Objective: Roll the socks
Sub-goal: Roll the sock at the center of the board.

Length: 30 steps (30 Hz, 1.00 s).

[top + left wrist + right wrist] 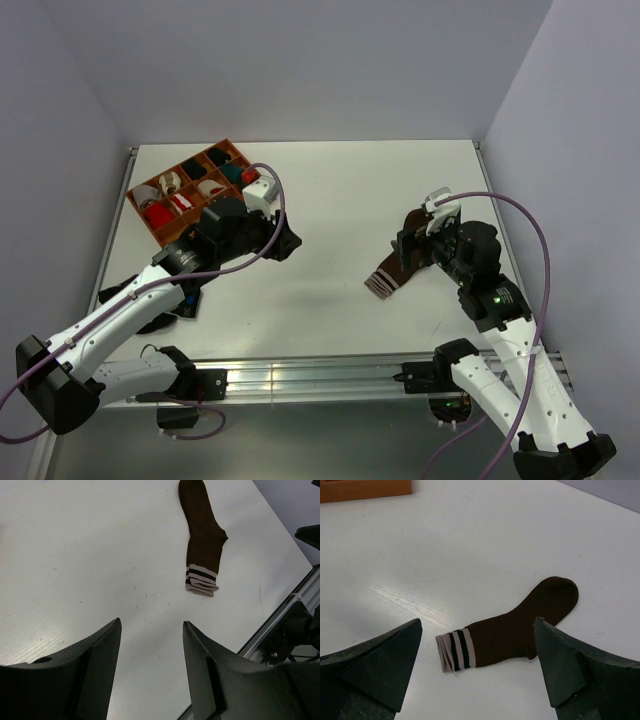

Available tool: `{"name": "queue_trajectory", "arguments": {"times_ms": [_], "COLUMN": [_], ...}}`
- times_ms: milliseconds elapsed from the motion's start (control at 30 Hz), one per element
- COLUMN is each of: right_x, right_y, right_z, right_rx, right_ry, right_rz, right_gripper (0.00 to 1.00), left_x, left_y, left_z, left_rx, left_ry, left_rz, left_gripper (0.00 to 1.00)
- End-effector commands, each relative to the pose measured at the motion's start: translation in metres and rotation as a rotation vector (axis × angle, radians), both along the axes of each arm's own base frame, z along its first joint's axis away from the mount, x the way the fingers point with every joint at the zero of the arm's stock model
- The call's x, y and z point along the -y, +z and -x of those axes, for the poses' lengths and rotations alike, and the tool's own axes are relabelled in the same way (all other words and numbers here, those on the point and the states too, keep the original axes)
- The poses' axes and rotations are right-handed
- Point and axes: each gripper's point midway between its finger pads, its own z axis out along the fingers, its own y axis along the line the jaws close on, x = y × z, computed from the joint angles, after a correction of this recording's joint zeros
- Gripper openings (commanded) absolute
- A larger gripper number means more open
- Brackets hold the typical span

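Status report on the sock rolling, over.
Left tool open, empty. Right tool open, above the socks. Socks flat on table, unrolled. Nothing blocking.

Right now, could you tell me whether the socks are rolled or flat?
Flat, unrolled: the socks stretch full length on the table, striped cuff and toe both showing.

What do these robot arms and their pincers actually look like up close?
Both the left arm and the right arm are white tubes with black joints. A thin purple cable loops along each. The fingers are dark, matte wedges. A small green light glows on the right arm.
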Motion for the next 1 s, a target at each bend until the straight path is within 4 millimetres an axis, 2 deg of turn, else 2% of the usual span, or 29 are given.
{"name": "queue_trajectory", "arguments": {"times_ms": [0,200,300,367,400,500,533,600,667,767,967], "right_x": [-0.004,-0.003,-0.006,-0.014,-0.017,-0.020,-0.026,-0.028,-0.043,-0.051,-0.056], "right_y": [0.015,0.013,0.003,-0.013,-0.027,-0.056,-0.073,-0.088,-0.094,-0.104,-0.135], "right_z": [-0.001,-0.002,-0.002,0.003,0.002,0.014,0.021,0.025,0.032,0.033,0.024], "right_rx": [0.039,0.032,0.004,-0.073,-0.135,-0.287,-0.354,-0.394,-0.398,-0.444,-0.515], "right_ry": [0.014,0.008,0.037,0.103,0.130,0.197,0.232,0.237,0.290,0.309,0.281], "right_rz": [-0.015,-0.011,0.015,0.036,0.066,0.151,0.187,0.242,0.263,0.299,0.386], "right_gripper": [1.00,1.00,0.99,0.94,0.91,0.83,0.82,0.82,0.81,0.81,0.79], "left_x": [0.002,0.002,0.002,0.002,0.002,0.000,0.000,-0.001,-0.002,-0.002,-0.005], "left_y": [0.008,0.010,0.009,0.007,0.007,0.004,0.004,0.005,0.006,0.006,0.008], "left_z": [-0.001,-0.001,-0.001,-0.002,-0.002,-0.004,-0.004,-0.005,-0.005,-0.006,-0.007], "left_rx": [0.037,0.041,0.038,0.036,0.035,0.032,0.031,0.037,0.040,0.042,0.045], "left_ry": [-0.020,-0.020,-0.020,-0.018,-0.016,-0.003,0.000,0.008,0.010,0.013,0.021], "left_rz": [0.016,0.020,0.019,0.016,0.014,0.004,0.002,0.003,0.004,0.006,0.014], "left_gripper": [0.58,0.58,0.58,0.58,0.58,0.58,0.58,0.58,0.59,0.59,0.59]}}
